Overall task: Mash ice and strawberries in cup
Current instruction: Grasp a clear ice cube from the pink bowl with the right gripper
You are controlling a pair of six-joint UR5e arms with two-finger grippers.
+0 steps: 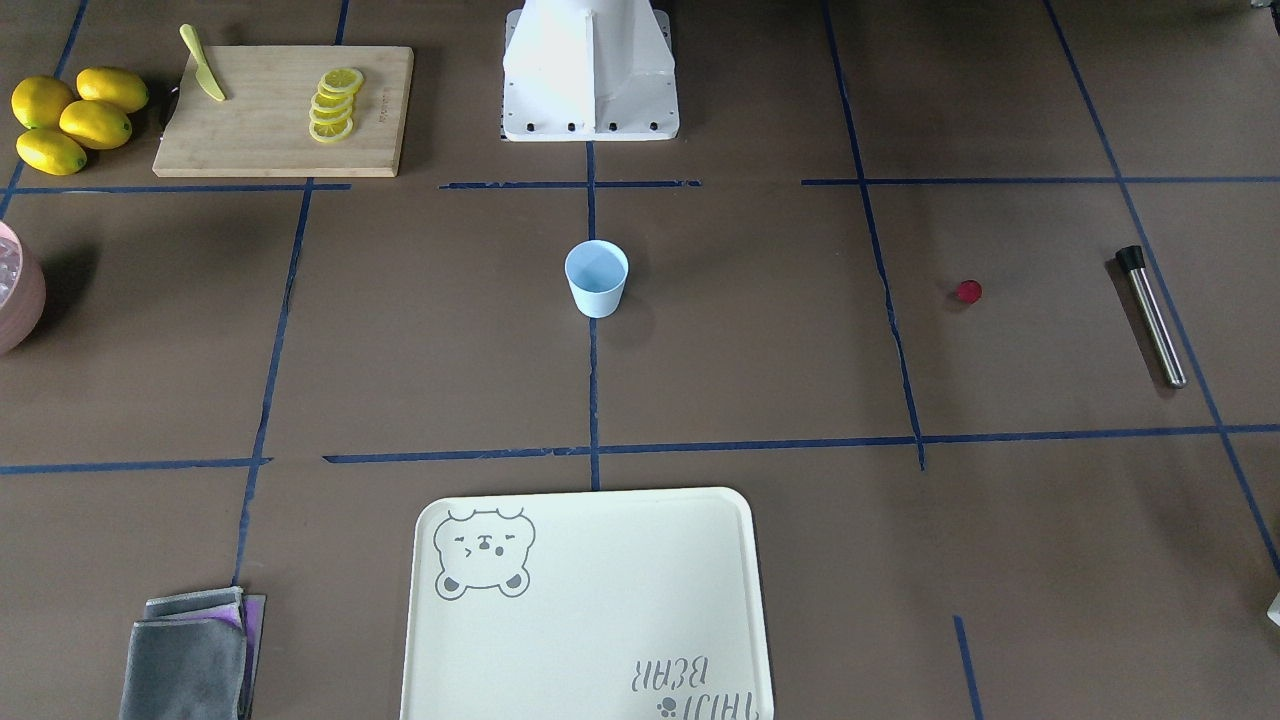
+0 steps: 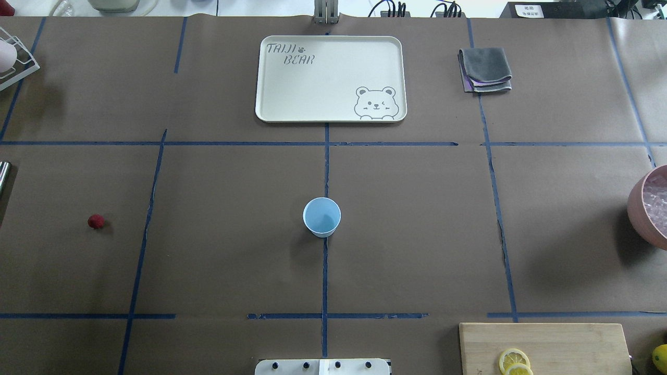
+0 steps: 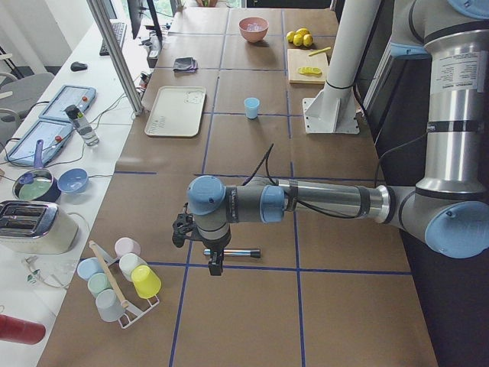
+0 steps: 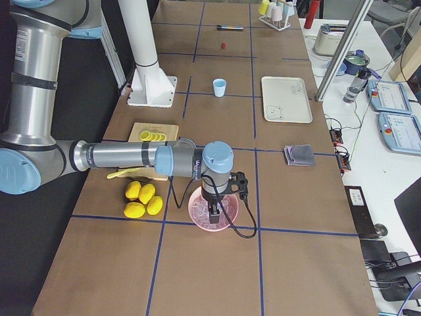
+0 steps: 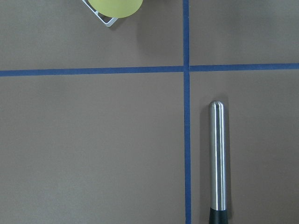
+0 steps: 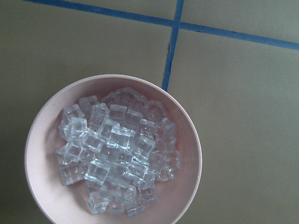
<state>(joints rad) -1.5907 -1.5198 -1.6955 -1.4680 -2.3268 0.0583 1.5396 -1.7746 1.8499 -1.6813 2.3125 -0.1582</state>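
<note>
The light blue cup (image 1: 596,278) stands upright and empty mid-table, also in the overhead view (image 2: 322,216). The small red strawberry (image 1: 968,291) lies alone on the table toward my left side (image 2: 96,221). The ice (image 6: 114,156) fills a pink bowl (image 6: 184,189) at my far right (image 2: 638,208). My right gripper (image 4: 214,212) hangs over that bowl. My left gripper (image 3: 215,264) hangs over a steel muddler (image 5: 218,154) lying flat. Neither gripper's fingers show in the wrist views, so I cannot tell whether they are open or shut.
A cream bear tray (image 2: 330,78) lies at the far side of the table, with a folded grey cloth (image 2: 484,69) beside it. A cutting board (image 1: 283,110) holds lemon slices (image 1: 334,104) and a knife (image 1: 202,63); whole lemons (image 1: 75,118) lie beside it. A cup rack (image 3: 118,279) stands at the left end.
</note>
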